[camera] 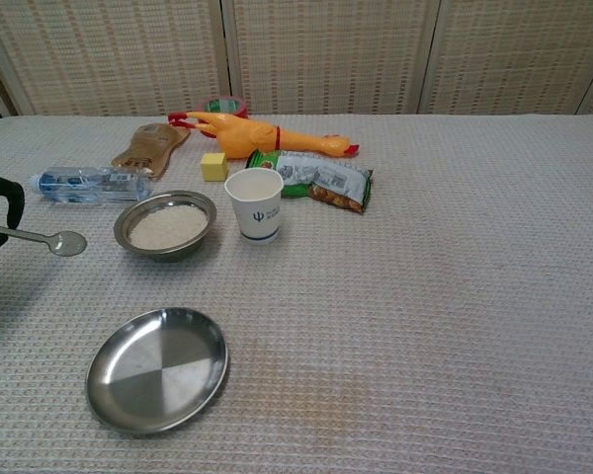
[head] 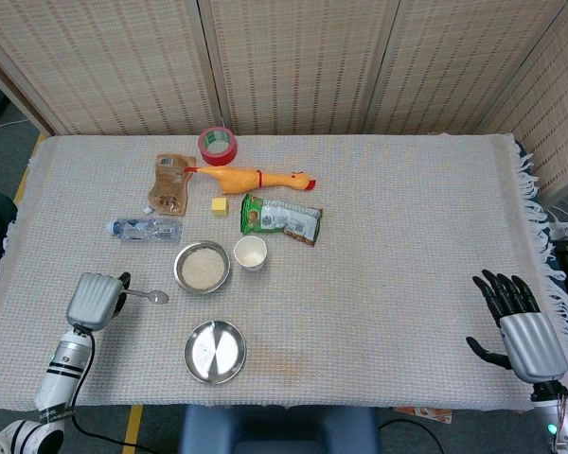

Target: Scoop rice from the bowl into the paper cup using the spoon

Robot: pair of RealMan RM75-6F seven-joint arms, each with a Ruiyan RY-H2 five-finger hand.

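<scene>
Item: spoon (camera: 42,238), metal, empty. We find it gripped by the handle in our left hand (head: 96,300), level above the counter (head: 388,236), just left of the bowl (camera: 165,224), likely poised for a scoop. Bowl: steel, white rice. Paper cup (camera: 254,203) just right of it. Right hand (head: 523,326): fingers spread, empty, well right.

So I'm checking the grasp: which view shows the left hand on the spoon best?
The head view: the whole left hand shows, holding the spoon by its handle. The chest view shows only fingers at the frame edge.
</scene>
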